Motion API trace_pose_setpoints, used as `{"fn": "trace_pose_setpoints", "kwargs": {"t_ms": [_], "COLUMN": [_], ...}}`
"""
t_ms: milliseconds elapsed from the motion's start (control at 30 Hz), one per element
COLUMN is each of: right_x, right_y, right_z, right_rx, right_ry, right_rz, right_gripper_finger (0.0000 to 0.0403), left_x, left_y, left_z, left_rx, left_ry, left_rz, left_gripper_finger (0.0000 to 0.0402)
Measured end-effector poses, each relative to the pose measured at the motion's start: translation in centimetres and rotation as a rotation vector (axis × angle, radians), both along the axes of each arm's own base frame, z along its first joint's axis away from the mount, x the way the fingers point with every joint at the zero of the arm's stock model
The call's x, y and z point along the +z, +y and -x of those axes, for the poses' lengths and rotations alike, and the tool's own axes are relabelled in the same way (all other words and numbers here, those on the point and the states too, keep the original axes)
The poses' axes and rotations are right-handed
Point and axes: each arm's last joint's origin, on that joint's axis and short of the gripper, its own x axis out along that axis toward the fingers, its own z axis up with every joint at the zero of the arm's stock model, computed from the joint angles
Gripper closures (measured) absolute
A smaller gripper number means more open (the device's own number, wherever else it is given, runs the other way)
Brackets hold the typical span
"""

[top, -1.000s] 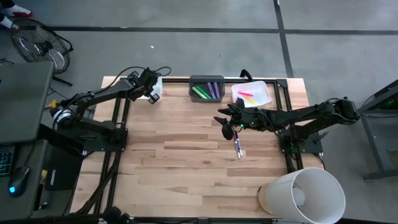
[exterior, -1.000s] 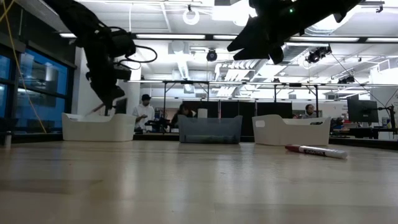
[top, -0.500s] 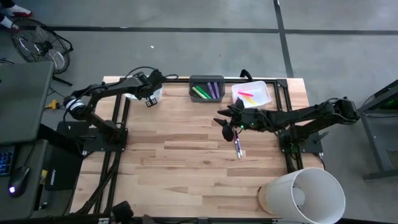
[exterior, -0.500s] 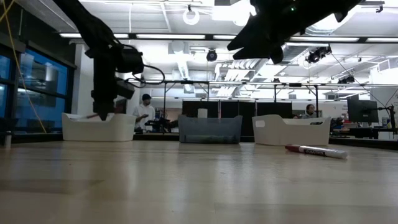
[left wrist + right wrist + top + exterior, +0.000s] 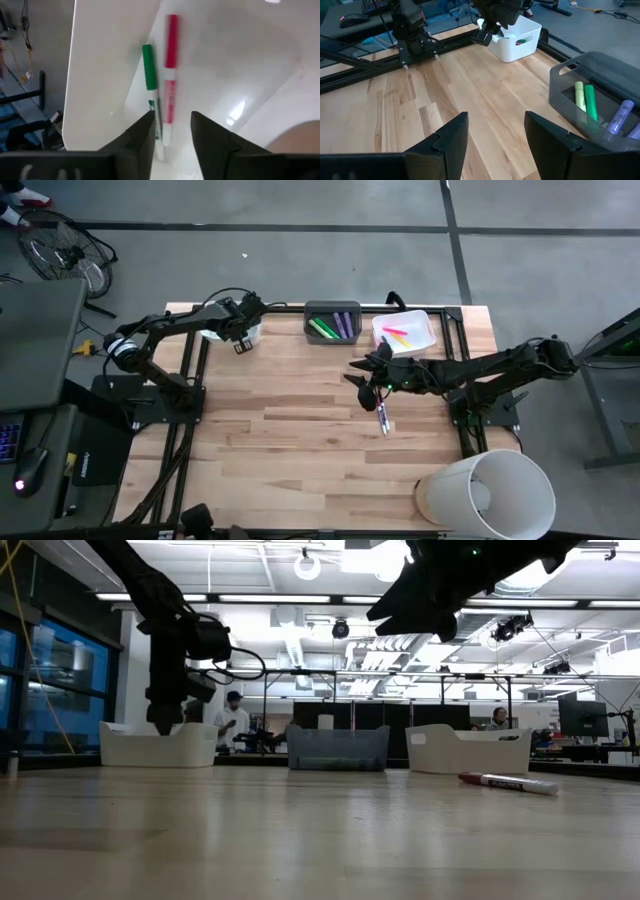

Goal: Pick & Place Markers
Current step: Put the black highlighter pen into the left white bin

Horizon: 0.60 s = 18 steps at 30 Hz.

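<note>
My left gripper stands open over the far-left white bin, pointing steeply down into it. A green marker and a red marker lie side by side on the bin's floor; the red one is blurred. My right gripper hangs open above mid-table, nothing between its fingers. One marker lies flat on the wood just near of it, and the low view shows it too. More markers lie in the grey bin and in the right white bin.
A large white bucket lies at the near right corner. Black frame rails run along the table's left and right sides. The three bins line the far edge; the wood between the arms and the near edge is bare but for the one marker. People stand in the room behind.
My left gripper has sunk toward the far-left white bin and rolled, and now points more steeply down. The thin stick that slanted from its tips a second ago no longer shows there in the low view.
</note>
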Motion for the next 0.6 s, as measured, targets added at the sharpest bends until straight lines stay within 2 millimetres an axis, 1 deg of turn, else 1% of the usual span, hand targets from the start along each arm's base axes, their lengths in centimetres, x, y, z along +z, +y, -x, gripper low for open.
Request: {"fn": "trace_pose_setpoints", "kwargs": {"t_ms": [67, 167, 467, 600], "right_x": [0.0, 0.0, 0.0, 0.0], "right_y": [0.0, 0.0, 0.0, 0.0], "right_z": [0.0, 0.0, 0.0, 0.0], "right_rx": [0.0, 0.0, 0.0, 0.0], "right_ry": [0.0, 0.0, -0.001, 0.0], "right_rz": [0.0, 0.0, 0.0, 0.0], "right_gripper_finger": [0.0219, 0.0219, 0.0219, 0.0219], "left_x": [0.0, 0.0, 0.1, 1.2], "left_y": [0.0, 0.0, 0.0, 0.3], "left_z": [0.0, 0.1, 0.2, -0.2], "left_rx": [0.005, 0.014, 0.024, 0.042], "left_ry": [0.008, 0.023, 0.032, 0.02], "left_rz": [-0.009, -0.024, -0.03, -0.041], "left_gripper_finger": [0.0269, 0.0258, 0.0254, 0.0254]}}
